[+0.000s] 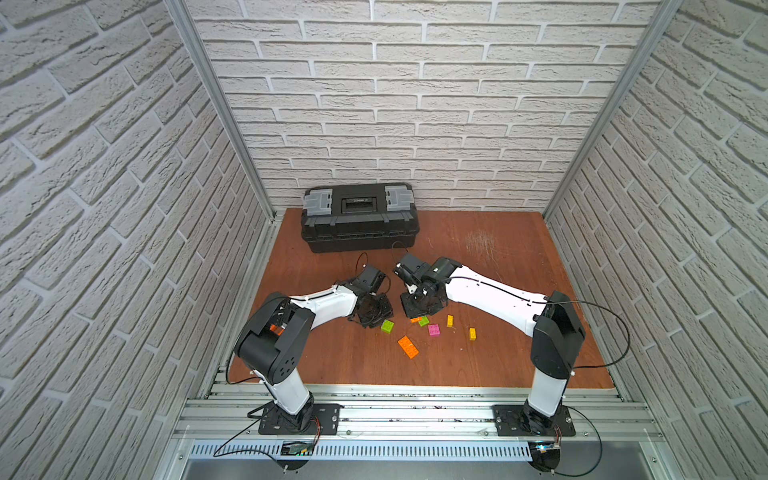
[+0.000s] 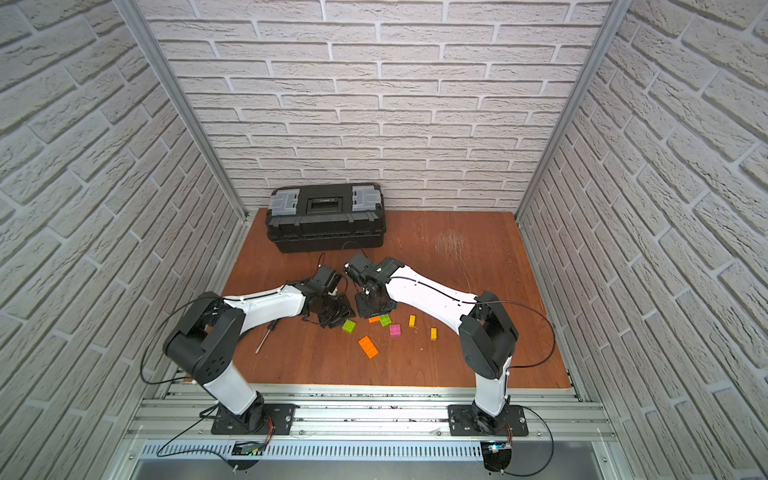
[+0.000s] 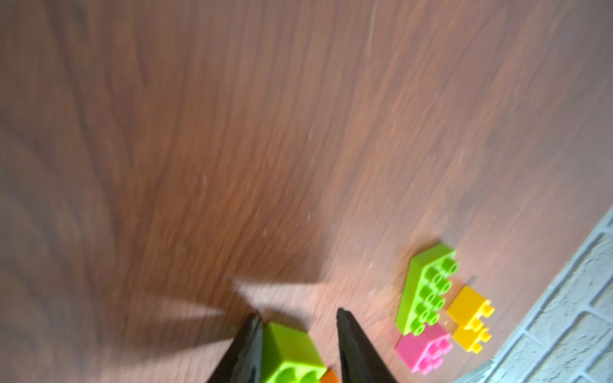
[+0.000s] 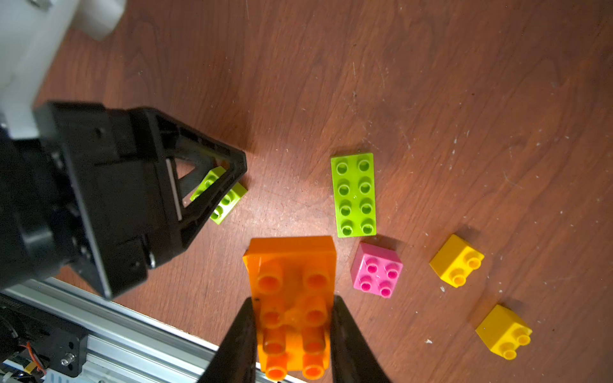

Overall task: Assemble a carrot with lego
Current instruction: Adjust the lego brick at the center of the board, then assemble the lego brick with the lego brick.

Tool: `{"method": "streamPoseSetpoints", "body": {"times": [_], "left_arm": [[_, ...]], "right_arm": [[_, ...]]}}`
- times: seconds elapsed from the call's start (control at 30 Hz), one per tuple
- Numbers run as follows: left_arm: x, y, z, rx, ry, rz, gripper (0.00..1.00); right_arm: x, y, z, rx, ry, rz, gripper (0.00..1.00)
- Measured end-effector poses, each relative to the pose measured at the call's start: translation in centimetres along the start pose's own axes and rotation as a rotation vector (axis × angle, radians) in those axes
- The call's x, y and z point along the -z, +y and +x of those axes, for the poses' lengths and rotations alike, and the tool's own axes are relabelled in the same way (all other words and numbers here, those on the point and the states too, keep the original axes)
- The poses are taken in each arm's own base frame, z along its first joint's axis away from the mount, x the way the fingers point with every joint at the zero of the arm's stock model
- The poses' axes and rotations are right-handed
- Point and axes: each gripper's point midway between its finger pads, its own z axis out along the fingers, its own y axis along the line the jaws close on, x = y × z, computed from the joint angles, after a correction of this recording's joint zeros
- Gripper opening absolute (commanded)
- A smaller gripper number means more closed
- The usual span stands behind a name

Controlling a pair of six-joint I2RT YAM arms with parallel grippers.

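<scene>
One long orange brick [image 4: 292, 262] is clamped crosswise in the right gripper [image 4: 293, 298]; the left gripper [image 3: 297, 313], jaws apart, straddles the short lime-green brick [image 3: 288, 348], lower centre.

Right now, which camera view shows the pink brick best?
The right wrist view: the pink brick is large, sharp and unblocked, all four studs clear. The left wrist view shows the brick whole but slightly blurred. In both top views the brick is only a small pink spot.
</scene>
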Motion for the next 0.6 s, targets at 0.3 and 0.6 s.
{"method": "streamPoseSetpoints", "body": {"times": [0.3, 0.6], "left_arm": [[7.4, 1.3, -0.5, 0.033, -0.198, 0.002, 0.41], [7.4, 5.7, -1.1, 0.126, -0.215, -0.050, 0.30]], "right_arm": [[-0.5, -1.0, 2.0, -0.079, 0.043, 0.012, 0.15], [-0.4, 1.3, 1.3, -0.087, 0.032, -0.048, 0.15]]}}
